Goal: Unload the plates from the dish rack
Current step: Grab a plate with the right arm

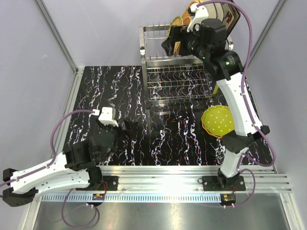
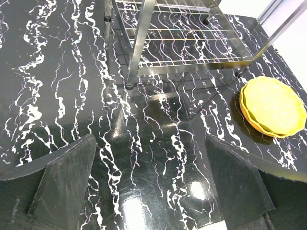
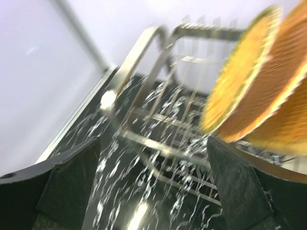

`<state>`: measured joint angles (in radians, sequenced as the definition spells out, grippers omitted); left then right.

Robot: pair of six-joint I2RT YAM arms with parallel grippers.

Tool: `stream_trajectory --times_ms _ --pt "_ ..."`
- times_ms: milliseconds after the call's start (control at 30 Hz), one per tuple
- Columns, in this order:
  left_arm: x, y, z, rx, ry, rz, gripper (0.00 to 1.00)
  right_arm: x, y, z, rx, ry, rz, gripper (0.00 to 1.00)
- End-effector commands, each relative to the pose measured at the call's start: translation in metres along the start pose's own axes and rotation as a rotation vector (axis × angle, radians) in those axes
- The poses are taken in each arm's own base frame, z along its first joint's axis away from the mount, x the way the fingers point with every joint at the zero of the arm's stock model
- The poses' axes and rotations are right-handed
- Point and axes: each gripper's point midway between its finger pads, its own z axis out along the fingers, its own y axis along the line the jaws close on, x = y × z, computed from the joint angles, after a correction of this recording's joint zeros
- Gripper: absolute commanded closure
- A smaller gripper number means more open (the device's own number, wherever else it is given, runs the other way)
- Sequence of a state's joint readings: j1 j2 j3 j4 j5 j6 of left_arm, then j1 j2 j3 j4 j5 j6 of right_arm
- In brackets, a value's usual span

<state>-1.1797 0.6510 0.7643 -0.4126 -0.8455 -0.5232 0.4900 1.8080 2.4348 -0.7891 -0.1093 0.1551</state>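
Several orange plates [image 3: 254, 72] upright in top tier of dish rack [image 1: 144, 48]. Right gripper [image 1: 172, 42], jaws apart, just beside them: should straddle nearest rim squarely, lift straight off prongs [image 1: 154, 25]. Left gripper [image 2: 149, 143] apart, empty, above table [image 2: 48, 72].

One dish rack [image 1: 177, 84], two stacked round plates [image 2: 273, 105] beside it, at least three orange plates [image 3: 249, 76] upright in it

L claw [image 2: 151, 187] low, R claw [image 3: 153, 187] high, both spread
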Motion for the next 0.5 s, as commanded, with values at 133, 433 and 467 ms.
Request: stream_trajectory --times_ms 133,433,467 --pt "-0.012 0.011 -0.005 -0.043 -0.047 -0.086 0.01 -0.045 -0.049 0.020 0.348 -0.224 0.046 0.01" --pt "-0.007 0.019 -0.007 -0.055 -0.049 -0.100 0.01 -0.043 -0.059 0.044 0.389 -0.254 0.056 0.08" --pt "-0.006 0.020 -0.007 -0.056 -0.048 -0.098 0.01 -0.039 -0.061 0.050 0.392 -0.246 0.058 0.09"
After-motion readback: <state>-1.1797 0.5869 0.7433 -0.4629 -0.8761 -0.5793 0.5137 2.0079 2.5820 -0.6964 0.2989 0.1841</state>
